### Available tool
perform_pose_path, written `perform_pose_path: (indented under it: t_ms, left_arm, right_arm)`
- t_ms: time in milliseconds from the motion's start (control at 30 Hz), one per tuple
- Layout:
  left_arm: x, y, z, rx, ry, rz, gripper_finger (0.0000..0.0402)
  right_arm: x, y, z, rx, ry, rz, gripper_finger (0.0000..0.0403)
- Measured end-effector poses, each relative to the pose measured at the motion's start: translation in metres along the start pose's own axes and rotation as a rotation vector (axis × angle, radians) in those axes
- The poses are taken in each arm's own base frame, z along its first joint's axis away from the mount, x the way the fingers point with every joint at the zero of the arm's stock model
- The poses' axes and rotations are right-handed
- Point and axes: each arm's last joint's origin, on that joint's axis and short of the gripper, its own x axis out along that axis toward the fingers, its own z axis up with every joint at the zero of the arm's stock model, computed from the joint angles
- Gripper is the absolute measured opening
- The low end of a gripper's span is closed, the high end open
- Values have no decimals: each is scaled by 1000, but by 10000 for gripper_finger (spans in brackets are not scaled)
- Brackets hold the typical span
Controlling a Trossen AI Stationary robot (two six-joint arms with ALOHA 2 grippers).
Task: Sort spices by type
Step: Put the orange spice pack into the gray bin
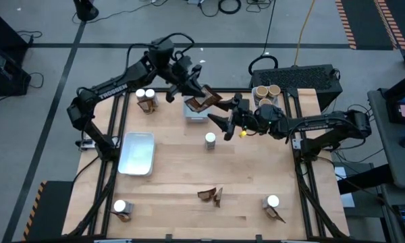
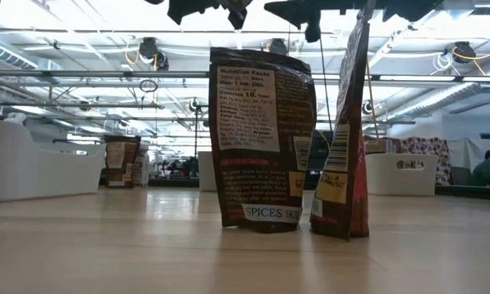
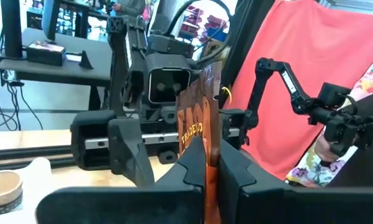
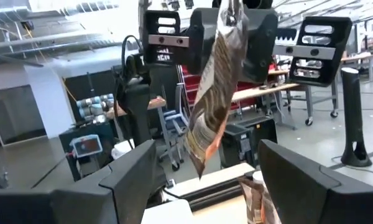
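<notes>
Grey floor (black cables strewn)

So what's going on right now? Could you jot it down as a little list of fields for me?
Left pincer: shut on a spice packet, lifted above the far middle of the table
Right pincer: open, facing that packet, not gripping it
Tray: left side of the table
Lone white-capped jar: mid-table
Tan-topped tubs: far right corner
Standing packets: a pair at the near edge
</notes>
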Motion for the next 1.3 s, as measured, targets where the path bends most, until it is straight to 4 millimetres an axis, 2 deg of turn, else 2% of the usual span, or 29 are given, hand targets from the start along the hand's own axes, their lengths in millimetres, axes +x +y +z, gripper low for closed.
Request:
perform_pose_path:
  t_ms: [300, 433, 600, 800, 867, 1100, 1300]
  left_arm:
    - [2, 1, 0, 2, -5, 53, 14]
    - [2, 2, 0, -1, -10, 100, 14]
    - [2, 2, 0, -1, -12, 111, 15]
    - [8, -1, 0, 0, -8, 99, 43]
    - [11, -2, 0, 2, -7, 100, 47]
    - [16, -4, -2, 54, 6, 105, 52]
    - [12, -2, -3, 52, 9, 113, 53]
  right_arm:
    - [0, 2, 9, 14, -94, 18, 262]
    - [-1, 2, 10, 29, -102, 17, 238]
    - [0, 0, 10, 40, -102, 9, 161]
    - [0, -4, 11, 37, -106, -3, 33]
    - [0, -5, 11, 36, -106, -6, 10]
    - [1, -7, 11, 54, -101, -3, 2]
    - [1, -8, 5, 62, -28, -20, 1]
